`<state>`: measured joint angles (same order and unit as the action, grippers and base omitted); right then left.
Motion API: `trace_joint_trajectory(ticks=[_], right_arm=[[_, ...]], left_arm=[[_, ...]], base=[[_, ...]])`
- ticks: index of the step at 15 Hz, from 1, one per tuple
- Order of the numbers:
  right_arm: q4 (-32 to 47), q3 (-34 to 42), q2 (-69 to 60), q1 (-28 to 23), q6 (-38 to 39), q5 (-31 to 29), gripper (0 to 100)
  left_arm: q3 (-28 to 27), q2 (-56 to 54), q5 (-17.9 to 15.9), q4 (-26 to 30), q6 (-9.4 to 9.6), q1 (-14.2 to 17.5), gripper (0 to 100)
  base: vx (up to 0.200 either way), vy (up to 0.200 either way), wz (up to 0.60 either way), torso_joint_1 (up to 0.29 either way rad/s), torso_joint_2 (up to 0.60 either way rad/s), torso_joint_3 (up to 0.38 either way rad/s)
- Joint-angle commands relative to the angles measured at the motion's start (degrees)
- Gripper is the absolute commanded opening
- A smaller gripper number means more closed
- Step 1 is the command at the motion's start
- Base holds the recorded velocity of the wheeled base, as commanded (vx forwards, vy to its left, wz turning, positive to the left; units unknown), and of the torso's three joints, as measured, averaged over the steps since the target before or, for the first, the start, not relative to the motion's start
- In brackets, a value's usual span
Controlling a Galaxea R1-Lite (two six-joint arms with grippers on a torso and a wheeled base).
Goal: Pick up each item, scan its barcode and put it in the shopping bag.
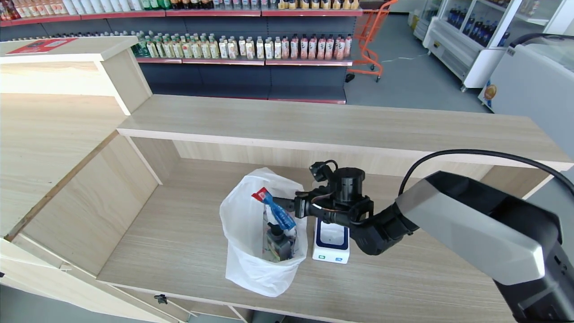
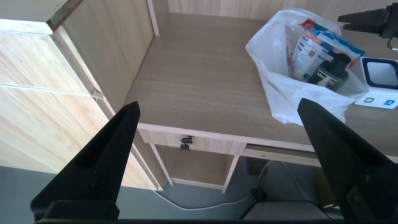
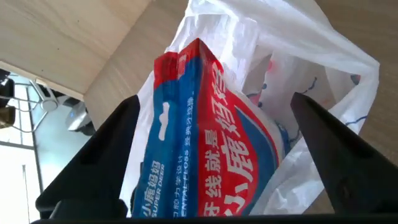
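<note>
The right pincer point(image 1: 280, 205) is open around a red-and-blue packet point(image 1: 277, 214) at the open mouth of the white shopping bag point(image 1: 244, 233). The packet's long axis is tilted: its red end points up and towards the robot's left, its blue end down into the bag. A dark bottle point(image 1: 274, 234) lies inside the bag. Just beside the bag, on the right, a white scanner point(image 1: 331, 246) sits on the worktop point(image 1: 179, 242). The left pincer point(image 2: 217, 168) hangs spread wide and empty off the worktop's near edge.
</note>
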<state>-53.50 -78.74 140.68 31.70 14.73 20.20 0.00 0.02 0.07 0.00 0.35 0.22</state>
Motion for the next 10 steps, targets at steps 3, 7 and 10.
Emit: trace_joint_trajectory(ticks=[3,7,10], right_arm=[[-0.1,6.6,-11.8,-0.3,8.2,-0.1,100],[0.7,38.7,-44.2,-6.1,9.6,0.3,100],[9.0,65.1,-75.3,-16.9,-2.9,-1.7,100]], left_arm=[[0.0,0.0,0.0,0.0,0.00,0.0,100],[0.0,0.0,0.0,0.0,0.00,0.0,100],[0.0,0.0,0.0,0.0,0.00,0.0,100]], base=[[0.000,0.000,0.00,0.000,0.00,0.000],[0.000,0.000,0.00,0.000,0.00,0.000],[0.000,0.000,0.00,0.000,0.00,0.000]])
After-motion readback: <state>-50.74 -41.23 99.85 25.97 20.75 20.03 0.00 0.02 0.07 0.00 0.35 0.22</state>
